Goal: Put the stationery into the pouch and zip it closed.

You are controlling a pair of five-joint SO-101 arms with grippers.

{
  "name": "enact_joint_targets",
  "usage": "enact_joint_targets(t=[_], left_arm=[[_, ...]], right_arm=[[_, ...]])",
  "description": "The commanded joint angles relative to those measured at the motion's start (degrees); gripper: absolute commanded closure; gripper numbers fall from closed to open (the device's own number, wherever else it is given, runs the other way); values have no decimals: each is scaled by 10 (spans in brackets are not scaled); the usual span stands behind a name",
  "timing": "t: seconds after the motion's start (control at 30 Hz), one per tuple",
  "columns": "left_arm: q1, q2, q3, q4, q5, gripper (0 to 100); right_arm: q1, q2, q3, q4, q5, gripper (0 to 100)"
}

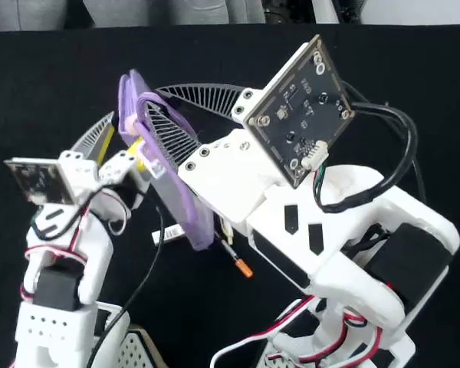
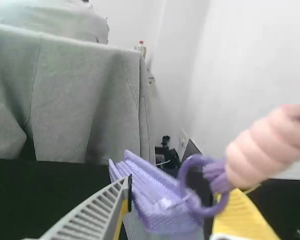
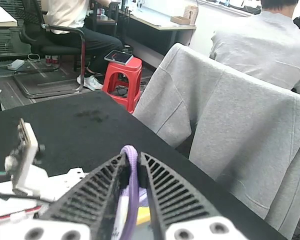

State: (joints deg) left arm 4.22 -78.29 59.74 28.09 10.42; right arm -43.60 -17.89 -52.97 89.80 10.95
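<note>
Nearest the arm bases, a pen (image 1: 238, 263) with an orange tip lies on the black counter (image 1: 61, 69), its upper end hidden under the hanging pouch. The purple pouch (image 1: 185, 205) is lifted off the counter and held up on edge between the two arms. The right gripper (image 3: 131, 172) has its black ribbed jaws pressed together on the pouch's top edge, a narrow purple band showing between them. The left gripper (image 2: 175, 200) is partly open around the other end, with a grey ribbed jaw on one side of the pouch and a yellow one on the other. A purple loop (image 2: 190, 172) at that end carries a pink ribbed charm (image 2: 270, 145) (it hangs close to the left wrist camera). Beyond the counter's far edge, a grey jacket (image 3: 230, 110) is draped over a chair back.
</note>
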Motion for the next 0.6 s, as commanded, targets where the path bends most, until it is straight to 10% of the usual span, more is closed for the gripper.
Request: enact_joint_targets(t=[0.0,0.57], left_arm=[[-6,67,-65,-5,47,727],[-1,-9,7,-6,58,960]], right_arm=[[-5,-15,-24,4,7,988],[10,-15,-25,-4,23,988]])
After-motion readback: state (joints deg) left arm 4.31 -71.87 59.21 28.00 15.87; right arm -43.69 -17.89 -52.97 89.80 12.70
